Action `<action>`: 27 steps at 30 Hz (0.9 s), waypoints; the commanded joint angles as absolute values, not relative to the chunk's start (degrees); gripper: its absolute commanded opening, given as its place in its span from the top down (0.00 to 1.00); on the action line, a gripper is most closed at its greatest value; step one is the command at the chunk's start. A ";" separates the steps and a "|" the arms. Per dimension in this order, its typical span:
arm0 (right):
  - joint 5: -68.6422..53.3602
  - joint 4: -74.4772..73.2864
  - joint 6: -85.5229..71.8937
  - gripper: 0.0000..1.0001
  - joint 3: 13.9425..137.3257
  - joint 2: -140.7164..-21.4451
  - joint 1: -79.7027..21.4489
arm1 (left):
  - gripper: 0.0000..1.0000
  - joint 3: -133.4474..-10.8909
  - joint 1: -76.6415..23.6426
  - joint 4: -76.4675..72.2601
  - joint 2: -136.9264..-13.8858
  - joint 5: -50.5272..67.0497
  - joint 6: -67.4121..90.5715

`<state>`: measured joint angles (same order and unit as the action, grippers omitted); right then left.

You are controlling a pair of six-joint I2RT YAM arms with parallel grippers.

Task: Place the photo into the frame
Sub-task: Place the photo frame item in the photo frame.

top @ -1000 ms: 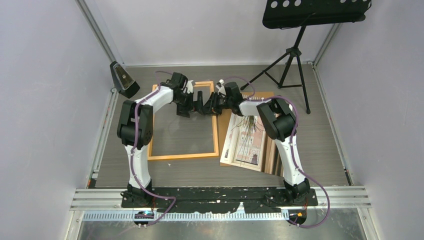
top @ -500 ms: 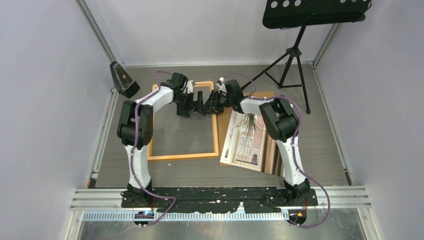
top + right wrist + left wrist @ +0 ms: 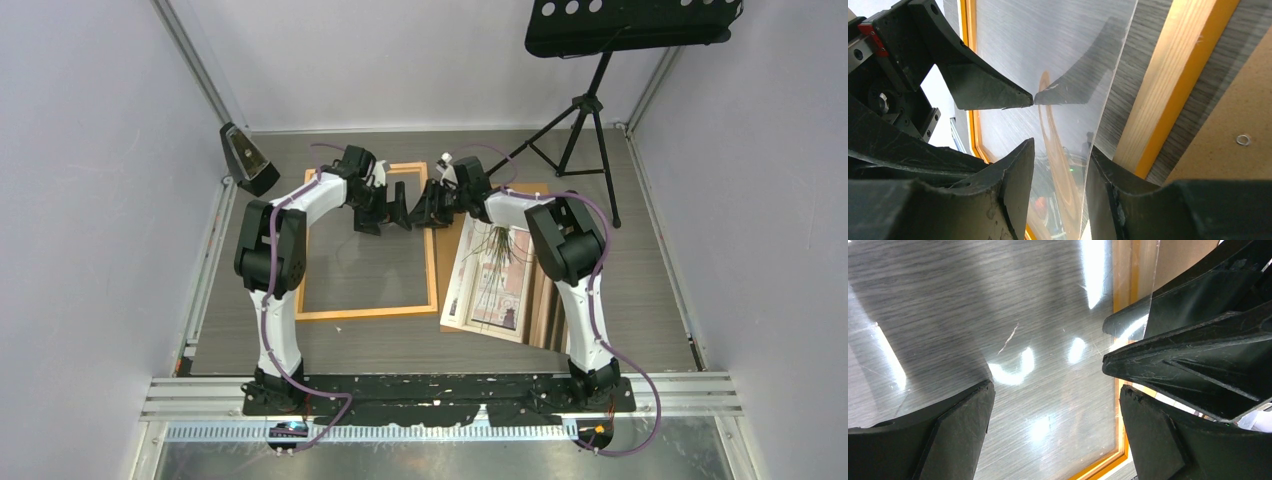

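Left gripper (image 3: 1055, 390): jaws spread wide above the glossy, scratched clear sheet (image 3: 998, 315) that covers the opening of the thin orange wooden frame (image 3: 365, 313). Right gripper (image 3: 1062, 147): jaws parted, with the sheet's right edge between them; I see no pinch. The photo (image 3: 497, 285), plant print up, lies right of the frame on the brown fibreboard backing (image 3: 1228, 150).

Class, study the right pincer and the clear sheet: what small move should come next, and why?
Probably ease the right pincer back off the clear sheet: its jaws stand apart around the sheet's edge, which runs alongside the frame, and the photo waits untouched nearby.
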<state>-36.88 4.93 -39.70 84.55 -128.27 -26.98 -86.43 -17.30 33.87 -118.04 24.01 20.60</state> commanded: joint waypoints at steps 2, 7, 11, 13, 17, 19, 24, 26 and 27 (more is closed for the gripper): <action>-34.73 1.90 -35.98 0.52 86.35 -124.33 -25.92 | 0.01 -85.54 -17.91 32.17 -119.17 24.26 20.51; -34.58 0.55 -35.17 0.51 87.35 -124.14 -25.60 | 0.01 -85.33 -17.89 32.17 -119.15 23.98 20.54; -34.38 0.40 -34.52 0.51 87.79 -124.05 -25.46 | 0.01 -85.13 -17.86 32.17 -119.12 23.61 20.47; -34.23 -1.03 -33.87 0.51 87.94 -123.88 -25.34 | 0.01 -85.02 -17.84 32.10 -119.14 23.47 20.39; -33.90 -2.16 -32.97 0.50 88.10 -123.45 -25.17 | 0.01 -84.82 -17.84 32.15 -119.09 23.14 20.23; -33.80 -2.53 -32.61 0.50 88.21 -123.34 -25.15 | 0.01 -84.77 -17.84 32.23 -119.01 22.99 20.04; -33.70 -2.94 -32.30 0.49 88.40 -123.22 -25.13 | 0.01 -84.73 -17.84 32.42 -119.02 22.54 19.78; -33.70 -3.11 -32.07 0.49 88.46 -123.08 -25.06 | 0.01 -84.68 -17.84 32.55 -119.00 22.37 19.68; -33.67 -3.18 -31.99 0.49 88.44 -123.11 -25.12 | 0.01 -84.60 -17.84 32.50 -118.95 22.22 19.55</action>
<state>-36.03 -2.02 -34.30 86.74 -126.87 -25.82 -85.91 -17.37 33.12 -118.04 23.92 20.58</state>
